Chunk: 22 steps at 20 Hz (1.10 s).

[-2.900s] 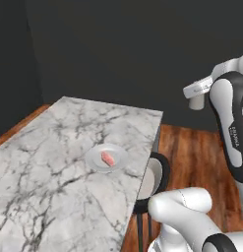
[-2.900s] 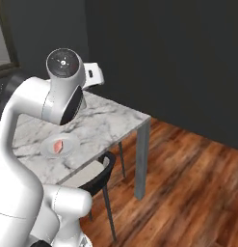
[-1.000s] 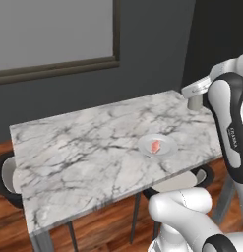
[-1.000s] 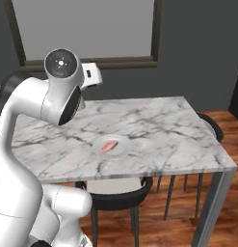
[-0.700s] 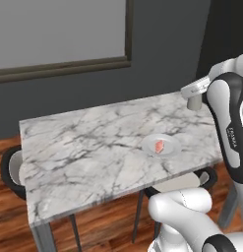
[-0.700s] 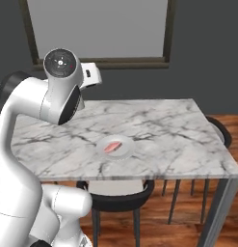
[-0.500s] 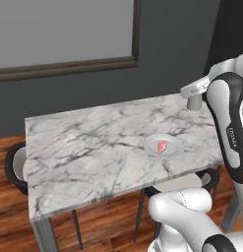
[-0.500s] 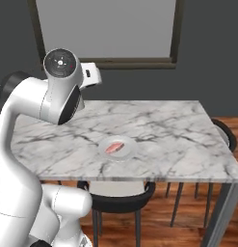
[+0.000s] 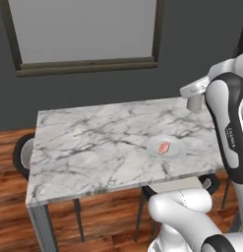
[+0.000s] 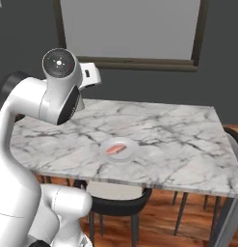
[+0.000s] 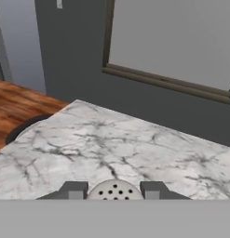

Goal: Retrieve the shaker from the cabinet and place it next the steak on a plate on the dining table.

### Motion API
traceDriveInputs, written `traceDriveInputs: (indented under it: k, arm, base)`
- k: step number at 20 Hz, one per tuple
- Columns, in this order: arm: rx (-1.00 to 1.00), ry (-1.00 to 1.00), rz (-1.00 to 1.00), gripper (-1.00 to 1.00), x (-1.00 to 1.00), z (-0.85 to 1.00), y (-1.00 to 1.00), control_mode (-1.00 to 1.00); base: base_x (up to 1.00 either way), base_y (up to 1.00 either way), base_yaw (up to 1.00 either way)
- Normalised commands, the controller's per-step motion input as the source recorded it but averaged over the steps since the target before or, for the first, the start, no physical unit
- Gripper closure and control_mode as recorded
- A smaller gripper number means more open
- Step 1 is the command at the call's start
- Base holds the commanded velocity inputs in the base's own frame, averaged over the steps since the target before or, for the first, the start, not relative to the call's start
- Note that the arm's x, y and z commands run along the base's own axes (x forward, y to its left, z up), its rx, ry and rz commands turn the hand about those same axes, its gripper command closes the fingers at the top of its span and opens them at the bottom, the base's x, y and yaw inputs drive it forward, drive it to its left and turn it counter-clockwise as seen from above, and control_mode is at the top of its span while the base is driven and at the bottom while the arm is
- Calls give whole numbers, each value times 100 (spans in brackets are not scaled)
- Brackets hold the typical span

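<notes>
The tool (image 11: 112,191) is pinching the shaker (image 11: 113,190) between its two fingers, carrying it above the marble surface (image 9: 93,142), so retrieval looks done. Still waiting: setting it down beside the steak (image 9: 164,147), which is lying on the plate (image 9: 176,151)

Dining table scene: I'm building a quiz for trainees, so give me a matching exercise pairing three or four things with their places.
Things:
1. small grey cylindrical shaker with a perforated top
2. flat pinkish-red steak
3. round white-grey plate
4. dark round-seated chair

Places:
A. on the marble table top
B. between the gripper's fingertips
C. at the table's end
D. on the plate

Pairs: 1-B, 2-D, 3-A, 4-C
</notes>
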Motion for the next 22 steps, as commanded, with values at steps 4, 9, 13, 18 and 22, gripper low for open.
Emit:
traceDriveInputs:
  k: [4,9,13,18,22]
  arm:
    - [0,0,0,100,0,0,0,100]
    - [0,0,0,100,0,0,0,100]
    - [0,0,0,100,0,0,0,100]
    - [0,0,0,100,0,0,0,100]
    - [0,0,0,100,0,0,0,100]
  base:
    - [-9,-75,23]
    - [-11,-81,21]
    - [0,-66,22]
    - [19,-15,28]
    - [40,0,30]
